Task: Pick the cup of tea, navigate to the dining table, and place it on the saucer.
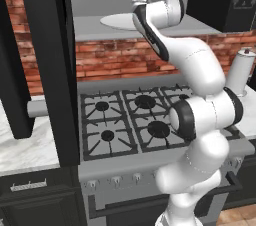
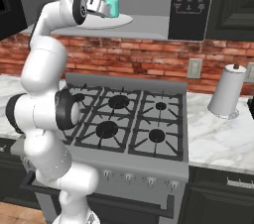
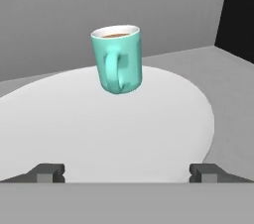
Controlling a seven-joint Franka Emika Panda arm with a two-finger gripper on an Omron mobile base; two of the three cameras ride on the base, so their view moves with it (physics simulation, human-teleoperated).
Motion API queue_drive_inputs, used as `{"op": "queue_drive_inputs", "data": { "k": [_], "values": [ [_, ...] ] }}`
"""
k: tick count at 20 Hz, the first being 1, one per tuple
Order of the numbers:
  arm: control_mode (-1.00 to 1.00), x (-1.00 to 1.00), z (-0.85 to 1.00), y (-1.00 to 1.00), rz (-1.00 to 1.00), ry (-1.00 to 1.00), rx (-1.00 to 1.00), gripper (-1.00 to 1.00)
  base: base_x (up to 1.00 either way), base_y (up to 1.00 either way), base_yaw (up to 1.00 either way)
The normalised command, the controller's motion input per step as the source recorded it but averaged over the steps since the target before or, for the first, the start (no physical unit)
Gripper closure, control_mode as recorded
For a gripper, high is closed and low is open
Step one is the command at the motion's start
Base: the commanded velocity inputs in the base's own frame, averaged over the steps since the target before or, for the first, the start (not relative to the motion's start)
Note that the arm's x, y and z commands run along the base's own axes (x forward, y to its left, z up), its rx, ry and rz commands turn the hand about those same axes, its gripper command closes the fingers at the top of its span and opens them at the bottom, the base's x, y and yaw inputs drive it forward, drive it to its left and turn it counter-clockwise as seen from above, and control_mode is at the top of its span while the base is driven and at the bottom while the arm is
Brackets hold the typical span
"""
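Note:
The cup of tea (image 3: 116, 59) is a teal mug with brown liquid, its handle turned toward the hand camera. It stands upright on a large white plate (image 3: 99, 129) on a grey shelf above the stove. In the right base view the cup of tea (image 2: 112, 6) sits just right of my gripper (image 2: 103, 8), which is raised to shelf height. My gripper (image 3: 128, 173) is open, its fingertips (image 3: 49, 173) wide apart, short of the mug and holding nothing. The dining table and the saucer are out of view.
The white plate (image 1: 117, 21) lies on the grey shelf (image 2: 149, 27), with a black control panel (image 2: 191, 2) at its right. Below are the gas stove (image 2: 124, 119), a brick wall (image 2: 149, 59) and a white-grey canister (image 2: 228, 91) on the marble counter (image 2: 218, 139).

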Motion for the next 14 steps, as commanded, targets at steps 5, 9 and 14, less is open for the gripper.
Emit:
{"op": "queue_drive_inputs", "data": {
  "k": [5,9,14],
  "values": [
    [-1.0,0.42,0.05,0.0,0.0,0.04,0.0,-1.0,0.0,0.0,0.0],
    [-1.0,0.04,0.04,0.0,0.0,0.0,0.0,-1.0,0.0,0.0,0.0],
    [-1.0,0.29,-0.01,-0.07,0.0,0.0,0.0,-1.0,0.0,0.0,0.0]
  ]
}}
